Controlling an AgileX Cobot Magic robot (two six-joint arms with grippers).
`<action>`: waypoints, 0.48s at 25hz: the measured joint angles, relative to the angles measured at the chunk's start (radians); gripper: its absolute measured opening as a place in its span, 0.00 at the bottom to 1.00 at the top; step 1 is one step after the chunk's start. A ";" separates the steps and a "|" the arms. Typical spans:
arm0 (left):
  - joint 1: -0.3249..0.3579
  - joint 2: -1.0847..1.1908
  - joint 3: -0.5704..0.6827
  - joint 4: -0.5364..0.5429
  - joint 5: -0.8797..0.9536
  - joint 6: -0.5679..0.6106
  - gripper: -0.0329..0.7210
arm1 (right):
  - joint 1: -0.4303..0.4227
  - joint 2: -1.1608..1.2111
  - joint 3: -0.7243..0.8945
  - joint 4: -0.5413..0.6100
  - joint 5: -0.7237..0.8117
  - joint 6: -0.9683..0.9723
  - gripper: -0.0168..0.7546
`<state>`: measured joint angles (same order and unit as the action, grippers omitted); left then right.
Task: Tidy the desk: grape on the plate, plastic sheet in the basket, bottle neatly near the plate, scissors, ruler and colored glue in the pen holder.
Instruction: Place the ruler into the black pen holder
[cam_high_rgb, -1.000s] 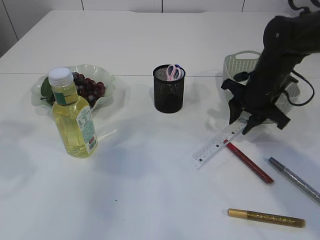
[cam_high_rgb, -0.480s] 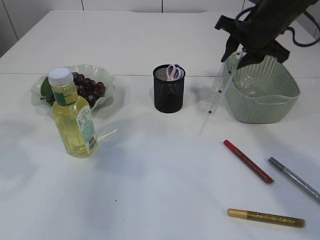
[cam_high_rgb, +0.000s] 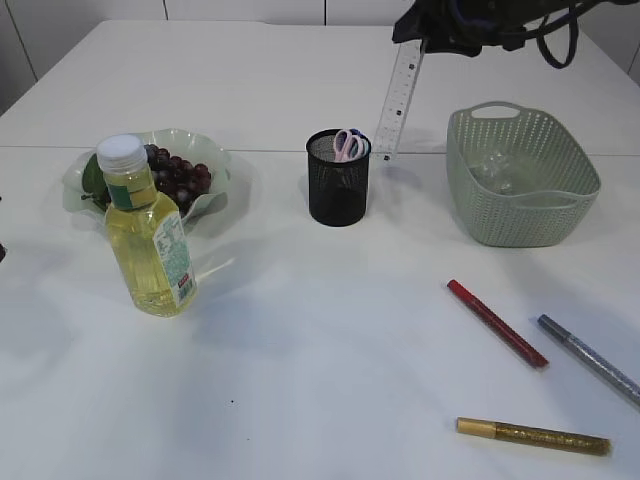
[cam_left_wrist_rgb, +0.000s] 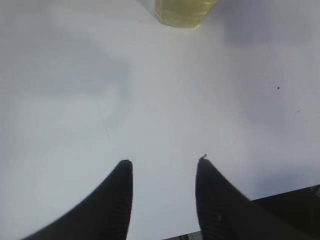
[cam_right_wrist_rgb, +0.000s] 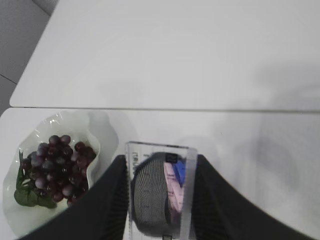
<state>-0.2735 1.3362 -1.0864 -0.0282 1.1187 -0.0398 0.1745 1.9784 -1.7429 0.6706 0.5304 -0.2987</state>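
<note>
A clear plastic ruler (cam_high_rgb: 398, 98) hangs nearly upright at upper centre-right, its lower end just above and right of the black mesh pen holder (cam_high_rgb: 338, 188), where pink-handled scissors (cam_high_rgb: 347, 143) stand. At left, dark purple grapes (cam_high_rgb: 178, 175) lie in a pale wavy-rimmed plate (cam_high_rgb: 215, 165); a yellow-liquid bottle with white cap (cam_high_rgb: 146, 232) stands upright in front. At right sits a grey-green basket (cam_high_rgb: 524, 215) holding crumpled clear plastic sheet (cam_high_rgb: 492, 167). Red (cam_high_rgb: 497, 323), silver (cam_high_rgb: 588, 359) and gold (cam_high_rgb: 533, 436) glue pens lie lower right.
</note>
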 joint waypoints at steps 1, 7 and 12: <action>0.000 0.000 0.000 -0.004 0.000 0.000 0.45 | 0.000 0.009 -0.002 0.066 -0.026 -0.094 0.41; 0.000 0.000 0.000 -0.011 0.000 0.000 0.45 | 0.000 0.105 -0.011 0.636 -0.072 -0.756 0.41; 0.000 0.000 0.000 -0.015 0.011 0.000 0.45 | -0.014 0.174 -0.011 1.045 -0.020 -1.217 0.41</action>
<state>-0.2735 1.3362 -1.0864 -0.0427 1.1298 -0.0398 0.1605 2.1525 -1.7543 1.7151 0.5099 -1.5160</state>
